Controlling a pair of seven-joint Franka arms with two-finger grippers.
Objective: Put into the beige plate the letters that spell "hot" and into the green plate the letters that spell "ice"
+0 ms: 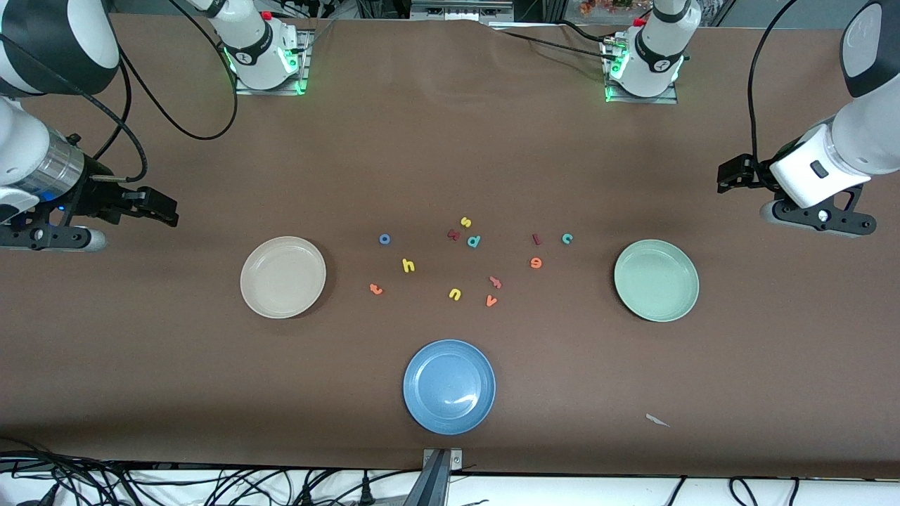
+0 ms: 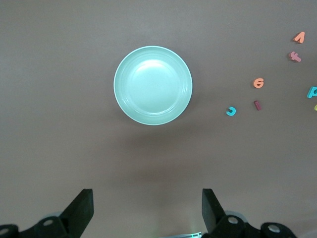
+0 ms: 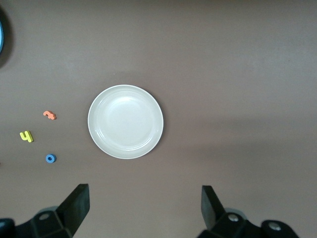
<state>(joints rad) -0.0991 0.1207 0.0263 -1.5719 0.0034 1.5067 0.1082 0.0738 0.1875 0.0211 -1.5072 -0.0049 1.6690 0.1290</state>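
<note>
nothing sorted yet: all three plates bare, left gripper (image 2: 146, 210) and right gripper (image 3: 143, 208) hang spread and empty, so next comes reaching a first letter, say the blue "o" (image 1: 384, 239).

The only readable signs are the foam letters lying on the table (image 1: 211, 393) — blue "o" (image 1: 384, 239), yellow "h" (image 1: 408, 265), orange "t" (image 1: 376, 289), yellow "s" (image 1: 465, 222), teal "p" (image 1: 474, 241), yellow "u" (image 1: 455, 294), orange "v" (image 1: 491, 301), dark red "i" (image 1: 536, 239), teal "c" (image 1: 567, 238), orange "e" (image 1: 536, 263) — no printed labels are legible.
</note>
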